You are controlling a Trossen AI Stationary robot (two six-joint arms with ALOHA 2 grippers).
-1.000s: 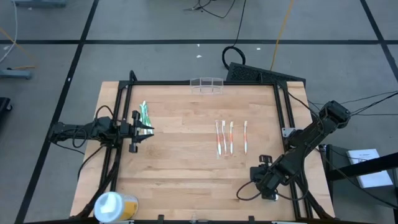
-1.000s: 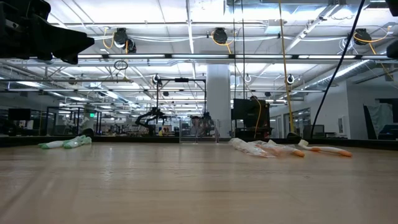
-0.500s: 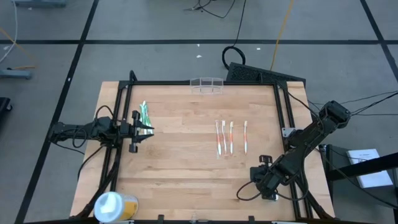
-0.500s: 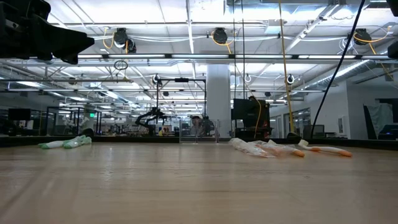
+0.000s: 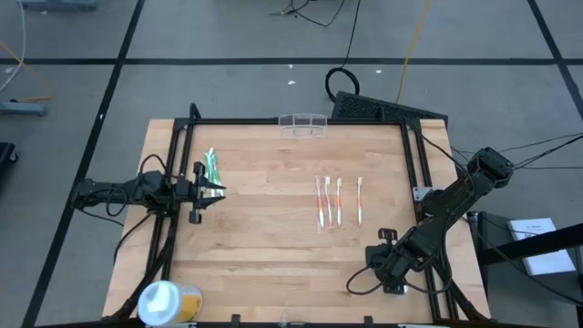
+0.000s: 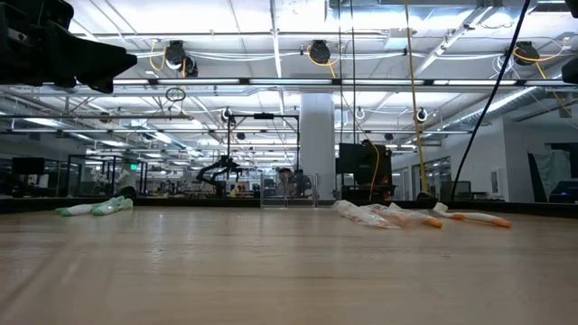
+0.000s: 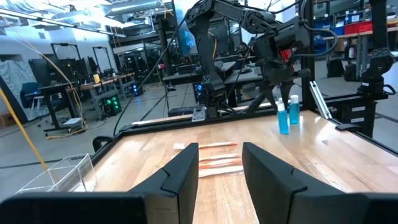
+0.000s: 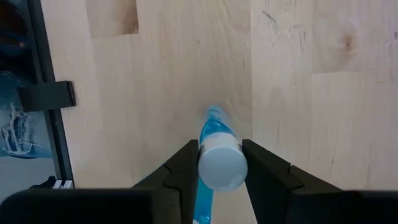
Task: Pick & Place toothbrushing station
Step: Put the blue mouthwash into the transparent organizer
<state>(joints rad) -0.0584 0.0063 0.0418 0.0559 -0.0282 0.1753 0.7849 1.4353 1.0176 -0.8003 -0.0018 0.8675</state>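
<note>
1. The left gripper sits at the table's left side, with the green packets just beyond its fingertips.
2. The toothbrushes lie between the two grippers.
3. The right gripper hangs at the near right corner, directly over a bottle standing between its fingers.
4. The toothbrushing station stands on the far edge, well apart from both grippers.
5. A round tub sits at the near left corner.

Four toothbrushes, green packets, white-and-yellow tub, blue bottle.

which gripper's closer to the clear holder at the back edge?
Left. The left gripper sits near the table's left edge, diagonally in front of the clear holder. The right gripper is at the front right corner, farther away.
</note>
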